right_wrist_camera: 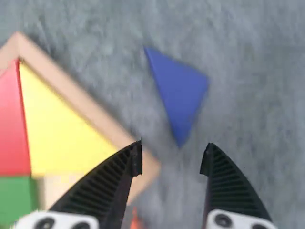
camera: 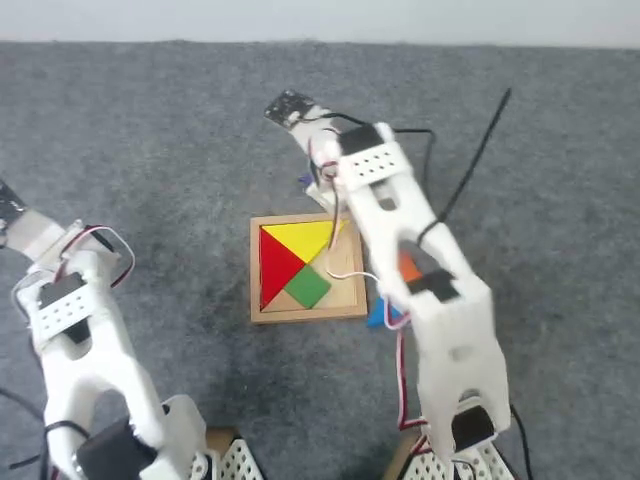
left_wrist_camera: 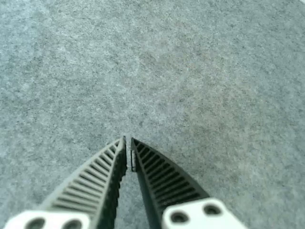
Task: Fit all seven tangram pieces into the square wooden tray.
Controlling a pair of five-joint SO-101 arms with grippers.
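Observation:
The square wooden tray [camera: 300,313] lies mid-table and holds a yellow triangle [camera: 295,239], a red triangle [camera: 275,266] and a green square [camera: 306,287]. My right gripper [right_wrist_camera: 171,160] is open, hovering just past the tray's far corner [right_wrist_camera: 86,102], and a blue triangle [right_wrist_camera: 180,93] lies on the carpet a little beyond its fingertips. That arm [camera: 400,230] stretches over the tray's right side. An orange piece [camera: 408,267] and another blue piece [camera: 380,316] lie partly hidden under it. My left gripper [left_wrist_camera: 128,143] is shut on nothing above bare carpet.
Grey carpet [camera: 150,130] covers the whole table. The left arm [camera: 70,300] stands at the left edge, well away from the tray. Cables [camera: 480,150] trail off the right arm toward the back.

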